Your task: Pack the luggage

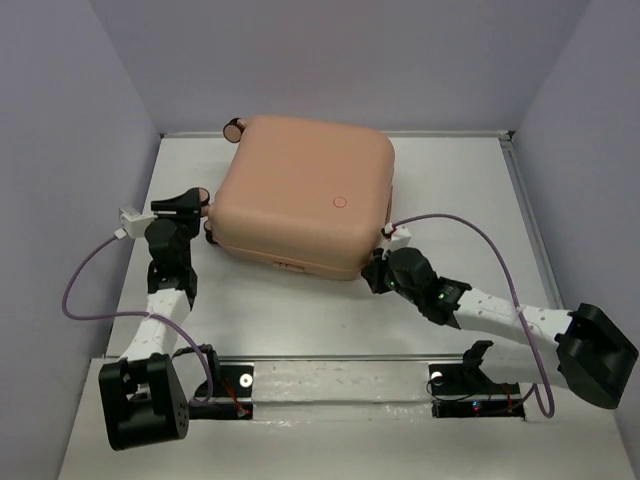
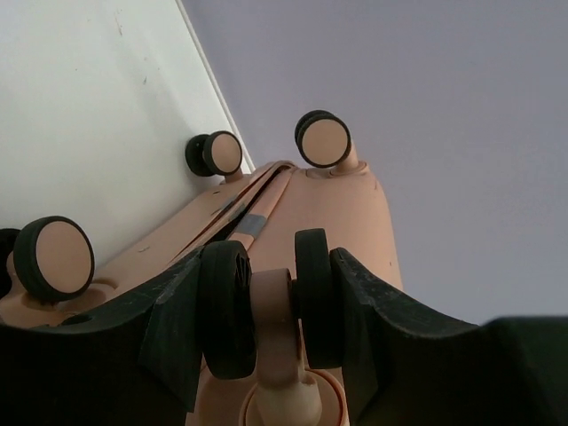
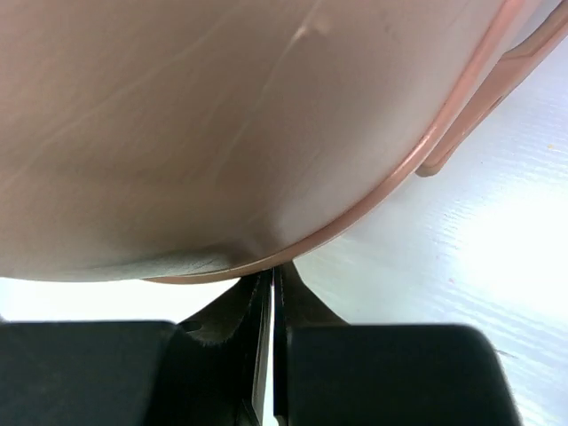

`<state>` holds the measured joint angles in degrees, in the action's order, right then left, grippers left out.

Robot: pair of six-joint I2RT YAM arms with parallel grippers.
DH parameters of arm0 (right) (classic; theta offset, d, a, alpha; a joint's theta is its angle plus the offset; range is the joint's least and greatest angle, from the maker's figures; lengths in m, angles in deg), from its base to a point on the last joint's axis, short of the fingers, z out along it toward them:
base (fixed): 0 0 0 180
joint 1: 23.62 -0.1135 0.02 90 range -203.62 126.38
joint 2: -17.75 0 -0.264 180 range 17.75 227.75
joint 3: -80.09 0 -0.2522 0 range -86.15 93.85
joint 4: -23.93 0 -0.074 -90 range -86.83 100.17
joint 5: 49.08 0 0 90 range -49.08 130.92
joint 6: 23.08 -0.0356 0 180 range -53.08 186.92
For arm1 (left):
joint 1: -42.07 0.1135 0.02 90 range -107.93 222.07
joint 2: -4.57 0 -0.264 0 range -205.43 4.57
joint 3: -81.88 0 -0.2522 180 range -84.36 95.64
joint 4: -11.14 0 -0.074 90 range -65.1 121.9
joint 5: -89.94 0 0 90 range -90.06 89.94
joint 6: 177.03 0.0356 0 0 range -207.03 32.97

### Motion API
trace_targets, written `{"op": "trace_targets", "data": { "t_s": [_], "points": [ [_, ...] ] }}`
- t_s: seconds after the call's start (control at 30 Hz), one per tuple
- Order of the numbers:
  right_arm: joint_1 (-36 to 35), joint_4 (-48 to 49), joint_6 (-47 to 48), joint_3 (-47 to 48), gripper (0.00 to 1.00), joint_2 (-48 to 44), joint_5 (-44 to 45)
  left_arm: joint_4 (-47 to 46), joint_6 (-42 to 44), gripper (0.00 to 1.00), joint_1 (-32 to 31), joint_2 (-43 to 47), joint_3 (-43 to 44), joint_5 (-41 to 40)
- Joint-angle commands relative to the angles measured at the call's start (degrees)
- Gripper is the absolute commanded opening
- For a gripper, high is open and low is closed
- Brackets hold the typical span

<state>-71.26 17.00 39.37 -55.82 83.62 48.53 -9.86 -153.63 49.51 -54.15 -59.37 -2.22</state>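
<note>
The luggage point(image 1: 300, 195) is a peach-pink hard-shell suitcase lying flat and closed at the back middle of the white table point(image 1: 300, 310). My left gripper point(image 1: 205, 222) is at its left side, shut on one of its black-and-peach twin wheels point(image 2: 271, 306), a finger on each side of the pair. Other wheels point(image 2: 322, 139) show beyond it, and the shell point(image 2: 346, 213) runs away from the camera. My right gripper point(image 1: 376, 268) is shut and empty. Its tips point(image 3: 275, 271) touch the rim of the luggage's near right corner point(image 3: 222, 124).
Lavender walls enclose the table on the left, back and right. A wheel point(image 1: 233, 128) sticks out at the luggage's back left corner. A metal rail point(image 1: 340, 385) with the arm mounts runs along the near edge. Purple cables point(image 1: 75, 285) loop beside both arms.
</note>
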Motion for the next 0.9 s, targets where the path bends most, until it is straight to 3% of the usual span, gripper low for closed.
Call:
{"op": "trace_targets", "data": {
  "t_s": [0.0, 0.07, 0.17, 0.27, 0.4, 0.47, 0.57, 0.6, 0.63, 0.67, 0.73, 0.87],
  "points": [
    [-20.4, 19.6, -10.5, -2.6, 0.07, 2.8, 0.4, 4.6, 6.8, 0.06, -3.6, 2.6, 5.0, 16.9],
    [-25.2, 22.0, -11.1, 1.9, 0.07, 8.8, 7.0, 5.3, 6.3, 0.06, -3.7, 1.9, 7.6, 18.5],
    [-22.2, 20.9, -5.7, 5.2, 0.07, 9.7, 12.3, 6.3, 6.8, 0.06, -3.8, 4.5, 6.3, 17.4],
    [-14.5, 20.1, -2.2, 6.8, 0.07, 5.1, 2.0, 9.8, 9.7, 0.06, -3.2, 6.9, 3.9, 16.0],
    [1.6, 15.4, 0.4, 10.4, 0.07, -2.0, -7.1, 8.2, 9.8, 0.06, -2.8, 8.6, -3.2, 17.3],
    [5.2, 13.0, 1.3, 11.6, 0.07, -3.2, -13.2, 8.1, 10.7, 0.06, -2.9, 9.0, -4.4, 18.3],
    [6.5, 9.1, 3.2, 10.9, 0.07, -6.4, -13.2, 14.3, 16.0, 0.06, -2.9, 11.0, -2.1, 16.2],
    [6.5, 9.0, 3.2, 8.0, 0.07, -7.1, -13.2, 17.2, 18.3, 0.1, -2.8, 12.1, 0.1, 15.2],
    [7.4, 8.8, 3.0, 6.5, 0.07, -7.8, -13.2, 18.8, 19.4, 0.19, -2.8, 13.2, 1.3, 14.3],
    [8.3, 8.8, 2.4, 4.9, 0.07, -8.6, -13.2, 20.2, 20.4, 0.54, -2.8, 15.5, 2.6, 13.5],
    [9.5, 8.9, 1.4, 1.0, 0.07, -9.2, -13.7, 25.1, 24.0, 0.97, -2.9, 17.8, 6.9, 10.3],
    [10.9, 8.9, 1.1, -2.2, 0.07, -9.5, -13.4, 30.5, 30.0, 0.97, -4.4, 23.4, 13.8, 8.8]
  ]
}}
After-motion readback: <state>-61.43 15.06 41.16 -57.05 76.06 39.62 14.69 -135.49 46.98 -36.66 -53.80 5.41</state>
